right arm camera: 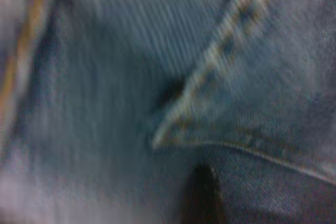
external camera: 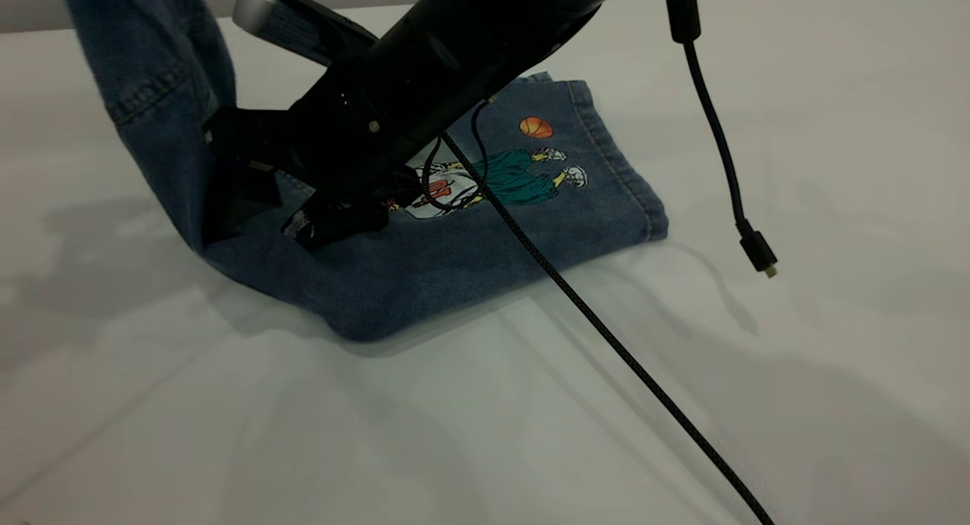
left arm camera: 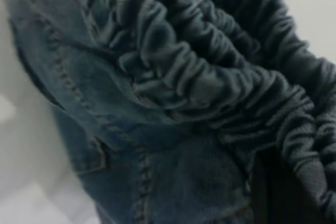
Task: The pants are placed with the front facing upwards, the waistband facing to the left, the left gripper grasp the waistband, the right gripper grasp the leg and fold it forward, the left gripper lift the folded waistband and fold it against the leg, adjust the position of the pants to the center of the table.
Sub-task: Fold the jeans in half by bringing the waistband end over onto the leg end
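- pale desk (external camera: 796, 404) spreads wide under the pants (external camera: 455, 260), whose printed leg (external camera: 546, 176) lies flat while the waist end rises at the exterior view's left.
- waistband (left arm camera: 210, 77) fills the left wrist view; whether the left end effector grips it cannot be told.
- right end effector (external camera: 333, 222) presses near the fold; its opening is hidden.
- judgement: carry the waistband over squarely onto the leg, keeping edges aligned.

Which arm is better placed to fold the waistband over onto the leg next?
Left. The waistband fills the left wrist view, and the waist end of the pants is raised off the table at exterior left. The right gripper is down on the printed leg, so it probably only pins.
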You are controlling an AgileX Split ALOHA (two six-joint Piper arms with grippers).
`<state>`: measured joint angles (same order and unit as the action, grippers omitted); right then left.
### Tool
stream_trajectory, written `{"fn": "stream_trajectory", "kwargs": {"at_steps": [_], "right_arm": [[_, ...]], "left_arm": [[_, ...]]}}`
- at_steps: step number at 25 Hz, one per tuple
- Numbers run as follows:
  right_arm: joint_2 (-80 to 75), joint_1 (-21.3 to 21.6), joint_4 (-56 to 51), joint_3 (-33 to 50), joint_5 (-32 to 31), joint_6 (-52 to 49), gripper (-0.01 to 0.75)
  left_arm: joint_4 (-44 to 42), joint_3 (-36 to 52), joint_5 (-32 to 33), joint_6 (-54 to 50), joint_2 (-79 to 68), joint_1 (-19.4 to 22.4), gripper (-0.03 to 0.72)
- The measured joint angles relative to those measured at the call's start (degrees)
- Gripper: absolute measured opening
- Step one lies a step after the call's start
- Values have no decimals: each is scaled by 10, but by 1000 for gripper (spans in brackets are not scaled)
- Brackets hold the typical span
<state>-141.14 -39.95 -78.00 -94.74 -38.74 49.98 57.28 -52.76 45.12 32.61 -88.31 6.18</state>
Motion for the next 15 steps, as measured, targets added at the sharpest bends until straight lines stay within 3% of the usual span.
{"fn": "stream_trajectory", "kwargs": {"at_steps": [10, 15], "right_arm": [[17, 59, 52, 1, -31, -3, 486], [35, 104, 145, 0, -40, -30, 484]], "left_arm": [[-4, 0, -5, -2, 4, -13, 139], [-4, -1, -4, -2, 4, -13, 139]]}}
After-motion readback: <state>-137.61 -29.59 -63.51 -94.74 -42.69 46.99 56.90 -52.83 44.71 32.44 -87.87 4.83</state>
